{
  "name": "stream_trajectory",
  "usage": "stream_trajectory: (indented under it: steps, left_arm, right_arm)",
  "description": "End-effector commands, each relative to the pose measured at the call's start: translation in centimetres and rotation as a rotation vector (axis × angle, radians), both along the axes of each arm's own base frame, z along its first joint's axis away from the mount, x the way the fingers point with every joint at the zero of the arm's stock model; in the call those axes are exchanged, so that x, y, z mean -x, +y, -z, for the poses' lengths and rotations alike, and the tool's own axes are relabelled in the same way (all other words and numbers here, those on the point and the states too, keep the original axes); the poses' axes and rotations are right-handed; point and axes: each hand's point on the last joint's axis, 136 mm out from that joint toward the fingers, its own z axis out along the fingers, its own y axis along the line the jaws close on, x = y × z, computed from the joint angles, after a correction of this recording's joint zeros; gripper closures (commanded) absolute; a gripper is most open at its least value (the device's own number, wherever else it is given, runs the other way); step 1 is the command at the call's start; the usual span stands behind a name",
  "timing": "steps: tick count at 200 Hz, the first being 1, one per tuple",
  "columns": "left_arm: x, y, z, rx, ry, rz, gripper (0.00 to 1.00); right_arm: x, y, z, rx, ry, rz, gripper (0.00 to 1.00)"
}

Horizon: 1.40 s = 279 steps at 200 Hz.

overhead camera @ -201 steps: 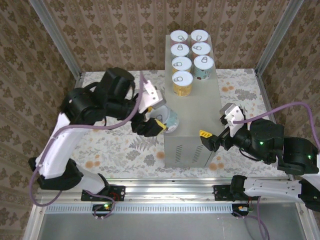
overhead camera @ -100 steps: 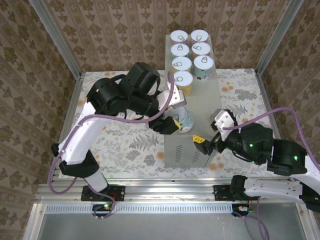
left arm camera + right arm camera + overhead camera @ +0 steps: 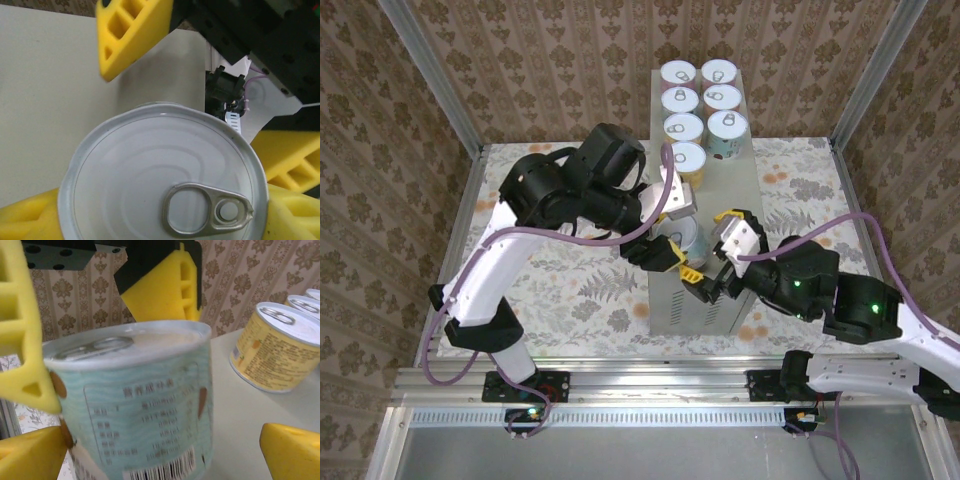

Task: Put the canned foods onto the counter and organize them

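Note:
A teal-labelled can (image 3: 682,238) with a pull-tab lid (image 3: 162,175) stands upright over the near left part of the grey counter (image 3: 725,195). My left gripper (image 3: 672,243) is shut on it, its yellow fingers (image 3: 27,217) pressed against the can's sides. My right gripper (image 3: 710,248) is open, and its yellow fingers (image 3: 292,452) stand wide on either side of the same can (image 3: 135,405) without touching it. Several more cans (image 3: 702,100) stand in two rows at the counter's far end, the nearest a yellow one (image 3: 277,352).
The floral-patterned floor (image 3: 570,290) lies around the counter. Metal frame posts (image 3: 440,90) and patterned walls close in the sides. The counter top between the held can and the yellow can (image 3: 685,165) is bare.
My left arm carried the teal can a little to the right over the counter's top. My right gripper swung left from the counter's near side to straddle the can.

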Motion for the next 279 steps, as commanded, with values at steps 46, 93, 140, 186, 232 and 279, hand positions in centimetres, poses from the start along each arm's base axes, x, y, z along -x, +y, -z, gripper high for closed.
stream_trajectory:
  steps: [46,93,140,186,232,279]
  left_arm:
    - [2.0,0.8,-1.8,0.068,-0.02,0.081,0.47]
    - [2.3,0.8,-2.0,0.085,-0.024,0.101,0.46]
    - [2.6,0.9,-2.9,0.139,-0.032,0.105,0.3]
    - [1.6,1.3,-3.6,0.212,-0.055,0.044,0.05]
    - [0.9,1.3,-4.3,0.322,-0.024,0.002,0.0]
    - [-0.7,0.0,-3.5,0.368,0.006,-0.053,0.0]
  right_arm:
    - [-0.4,2.2,-0.8,-0.018,-0.034,-0.033,0.09]
    - [0.0,2.4,-1.5,-0.073,-0.031,-0.058,0.29]
    - [0.5,2.2,-2.5,-0.149,-0.033,-0.077,0.37]
    - [0.2,1.8,-2.9,-0.242,-0.031,-0.045,0.37]
    - [-0.4,1.4,-2.7,-0.314,-0.033,0.001,0.38]
    - [-1.4,1.0,-2.4,-0.4,-0.023,0.072,0.38]
